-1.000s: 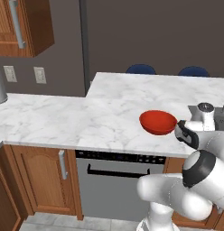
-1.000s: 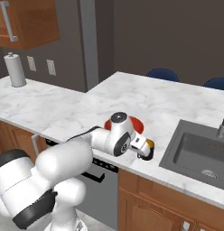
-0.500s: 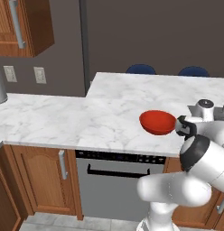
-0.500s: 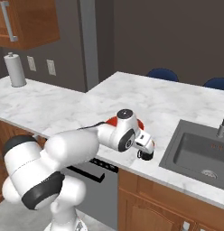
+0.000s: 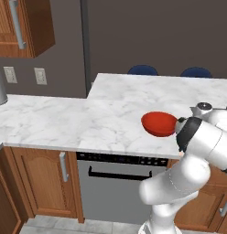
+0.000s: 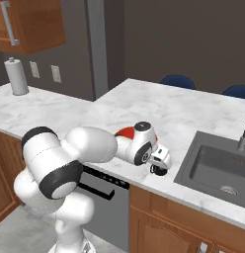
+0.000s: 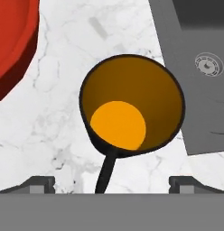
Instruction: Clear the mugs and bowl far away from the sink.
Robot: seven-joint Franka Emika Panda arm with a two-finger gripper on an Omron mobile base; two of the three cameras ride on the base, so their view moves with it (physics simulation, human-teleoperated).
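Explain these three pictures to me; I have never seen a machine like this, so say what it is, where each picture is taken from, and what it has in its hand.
This is a rendered kitchen with a white robot arm on a driving base. Two pictures come from cameras on the base, behind the arm to its left and right. The third looks down from the hand itself. On the white marble counter lie a wide shallow red bowl and a black mug with an orange inside; the dark grey recessed sink is beside them. The hand hovers open right over the mug, one finger on each side, and holds nothing.

Kitchen: sink [image 6: 221,165], dishwasher [image 5: 117,185], cabinets [image 5: 35,183]
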